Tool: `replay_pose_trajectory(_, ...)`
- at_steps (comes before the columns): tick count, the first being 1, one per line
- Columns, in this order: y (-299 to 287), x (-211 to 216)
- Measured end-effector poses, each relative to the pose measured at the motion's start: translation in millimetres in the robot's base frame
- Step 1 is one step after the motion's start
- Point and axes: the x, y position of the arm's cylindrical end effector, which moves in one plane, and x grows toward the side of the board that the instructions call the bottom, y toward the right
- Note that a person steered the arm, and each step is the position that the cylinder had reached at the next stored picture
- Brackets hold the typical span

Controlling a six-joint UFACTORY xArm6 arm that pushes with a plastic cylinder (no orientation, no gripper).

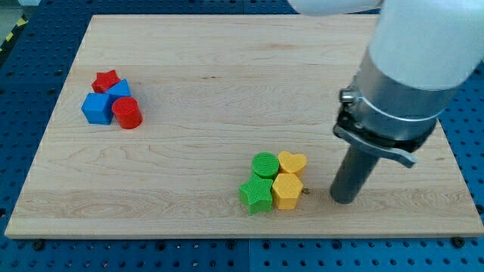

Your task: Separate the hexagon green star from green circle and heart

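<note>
Green, ridged plastic marks the star, a chunky block with blunt points that sits toward the view's bottom of the wooden board, right of its middle. It belongs to a tight cluster of four. Touching the star on the view's right is the yellow hexagon, flat-topped with crisp edges. Just above the star, touching it, lies the green circle, a short cylinder whose top shows fine printed lines. Diagonally up and to the right of the star, beside the circle and above the hexagon, rests the yellow heart, smooth and rounded.

Right of the star, past the hexagon and apart from it by a narrow gap, my tip stands on the board: a plain dark cylinder under a grey metal clamp and a white housing. It has no fingers, so nothing is grasped; it touches no block.

Far up and left of the star huddle a red star, a blue cube, a blue triangle and a red cylinder, all touching. Pale grain runs along the board, which lies on a blue perforated table.
</note>
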Motion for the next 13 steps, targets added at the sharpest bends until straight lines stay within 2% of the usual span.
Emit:
replay_pose_trajectory(2, -60, 4)
replay_pose_trajectory(4, -88, 7)
replay_pose_trajectory(7, -117, 12)
replay_pose_trajectory(11, -118, -6)
replay_pose_trajectory(13, -125, 13)
